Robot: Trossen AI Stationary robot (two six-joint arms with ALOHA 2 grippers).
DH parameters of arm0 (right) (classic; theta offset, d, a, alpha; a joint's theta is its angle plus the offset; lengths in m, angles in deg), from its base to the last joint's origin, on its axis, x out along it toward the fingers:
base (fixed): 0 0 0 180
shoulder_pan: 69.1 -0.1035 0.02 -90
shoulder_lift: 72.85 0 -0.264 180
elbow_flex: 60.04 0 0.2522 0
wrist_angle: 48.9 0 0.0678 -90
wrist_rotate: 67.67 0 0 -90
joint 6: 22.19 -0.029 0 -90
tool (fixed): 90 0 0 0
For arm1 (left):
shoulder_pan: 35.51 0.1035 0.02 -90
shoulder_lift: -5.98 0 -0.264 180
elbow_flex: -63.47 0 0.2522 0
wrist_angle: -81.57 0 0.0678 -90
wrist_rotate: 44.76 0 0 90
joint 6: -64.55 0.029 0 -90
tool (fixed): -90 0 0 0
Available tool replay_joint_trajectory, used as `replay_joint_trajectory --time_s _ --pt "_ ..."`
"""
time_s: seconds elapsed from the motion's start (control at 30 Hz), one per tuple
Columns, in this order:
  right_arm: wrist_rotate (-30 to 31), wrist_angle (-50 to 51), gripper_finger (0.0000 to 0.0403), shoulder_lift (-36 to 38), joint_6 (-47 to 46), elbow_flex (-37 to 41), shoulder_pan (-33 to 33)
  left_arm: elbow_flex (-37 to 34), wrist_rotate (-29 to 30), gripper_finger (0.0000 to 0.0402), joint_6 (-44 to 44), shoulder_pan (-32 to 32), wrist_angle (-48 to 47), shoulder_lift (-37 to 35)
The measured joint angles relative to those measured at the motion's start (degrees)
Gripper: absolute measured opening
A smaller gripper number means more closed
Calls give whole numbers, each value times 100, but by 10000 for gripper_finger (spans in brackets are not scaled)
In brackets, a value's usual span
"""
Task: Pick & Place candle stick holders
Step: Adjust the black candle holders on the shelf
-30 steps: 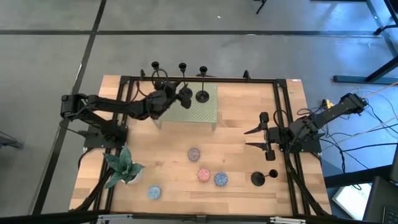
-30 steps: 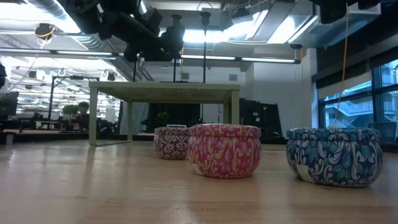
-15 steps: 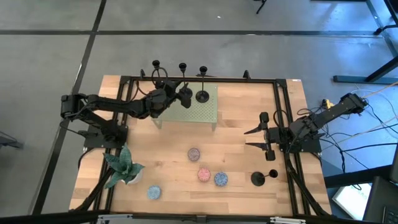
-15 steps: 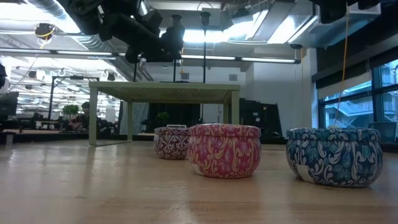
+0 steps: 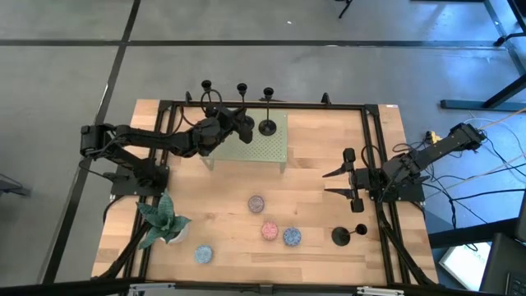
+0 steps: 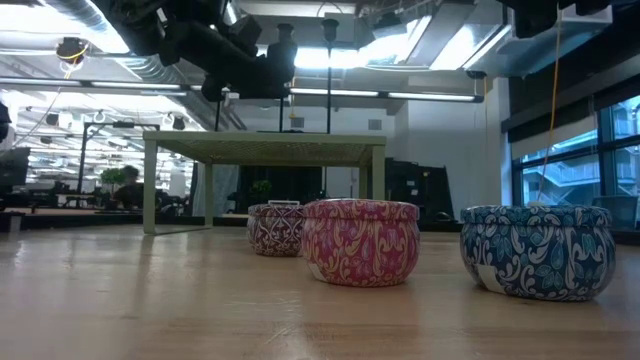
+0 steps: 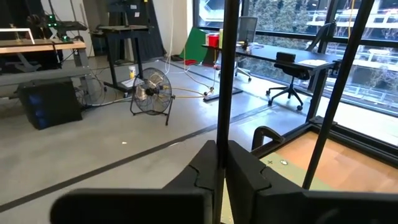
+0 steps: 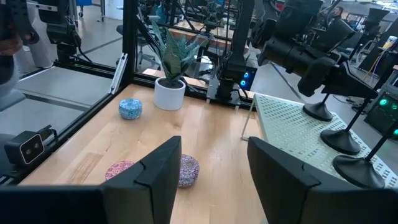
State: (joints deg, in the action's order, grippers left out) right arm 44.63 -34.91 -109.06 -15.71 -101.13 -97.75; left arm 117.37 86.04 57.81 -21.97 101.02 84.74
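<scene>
Three slim black candle stick holders stand in a row on the far side of the green perforated stand [image 5: 265, 146]; their cup tops show in the high view [image 5: 205, 85], [image 5: 241, 86], [image 5: 268, 92]. My left gripper [image 5: 241, 123] reaches over the stand and is shut on the middle holder [image 7: 225, 74]. The right-hand holder's round base [image 5: 267, 127] rests on the stand. A fourth holder [image 5: 341, 236] sits on the table at the near right. My right gripper [image 5: 333, 182] is open and empty at the table's right side, above and beyond that holder. My left gripper pinches the middle holder's thin stem [image 7: 222, 127] between its two fingers, which lie across the stem. The fingers come roughly level from the table's left. The stem stands upright, with the cup [image 6: 283, 32] well above the fingers. The gripper hides part of the base.
Several small round candles lie on the near half of the table: grey [image 5: 256, 202], pink [image 5: 269, 230], blue [image 5: 291, 237] and another blue [image 5: 203, 254]. A potted plant [image 5: 164, 222] stands at the near left. A black frame [image 5: 370, 148] runs around the table.
My left gripper has shut on the stem but stayed in place. My right gripper has kept still.
</scene>
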Motion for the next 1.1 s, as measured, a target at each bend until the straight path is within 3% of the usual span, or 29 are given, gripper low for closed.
replay_joint_trajectory --time_s 0.3,0.47,1.1 --pt "2 0 188 0 2 0 -1 0 57 14 28 -99 -2 -2" --pt "0 0 188 0 1 0 -1 0 566 13 290 -321 -2 -2" --pt "-2 13 188 0 -30 0 -1 -2 1075 13 246 -566 -431 -427"
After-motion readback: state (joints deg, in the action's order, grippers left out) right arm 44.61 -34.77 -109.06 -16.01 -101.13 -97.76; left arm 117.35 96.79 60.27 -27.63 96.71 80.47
